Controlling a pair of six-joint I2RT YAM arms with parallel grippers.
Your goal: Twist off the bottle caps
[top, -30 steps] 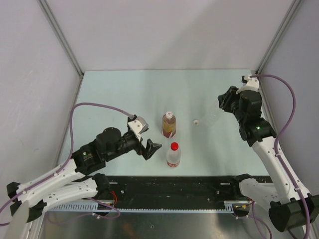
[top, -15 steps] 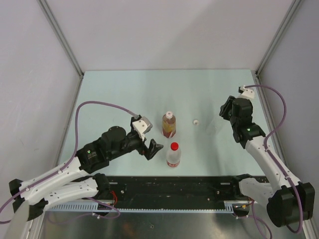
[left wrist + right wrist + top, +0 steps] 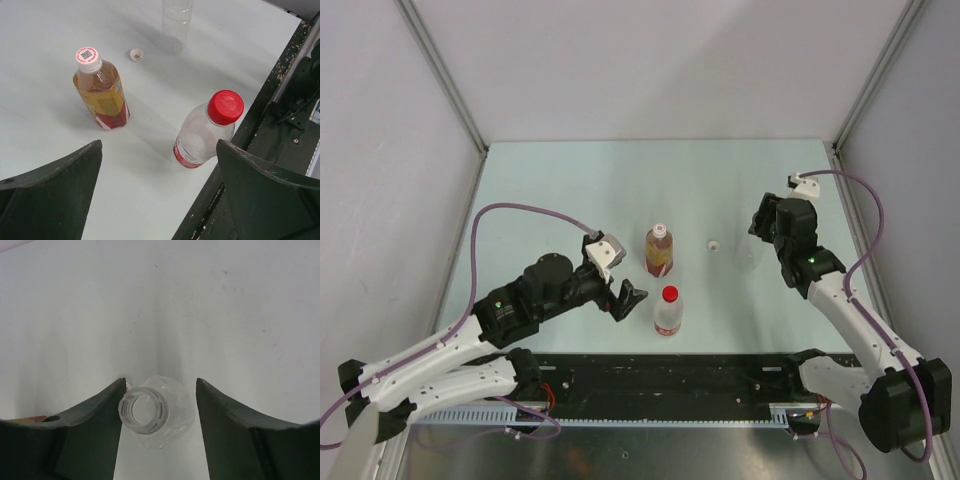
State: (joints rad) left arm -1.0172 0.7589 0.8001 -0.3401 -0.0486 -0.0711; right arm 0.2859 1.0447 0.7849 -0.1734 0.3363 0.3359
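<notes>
Right wrist: my right gripper (image 3: 160,385) is parted astride the uncapped clear bottle (image 3: 150,412); a loose white cap (image 3: 714,244) lies at the bottle's nine o'clock. My left gripper (image 3: 159,145) gapes wide.

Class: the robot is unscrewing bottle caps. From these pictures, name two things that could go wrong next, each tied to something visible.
1. The uncapped clear bottle stands between the parted fingers of the right gripper, one finger close to its neck. It looks empty, so a sideways retreat might topple it.
2. The red-capped bottle stands near the front edge of the table. If the open left gripper closes off-centre, the bottle could be pushed over.
</notes>
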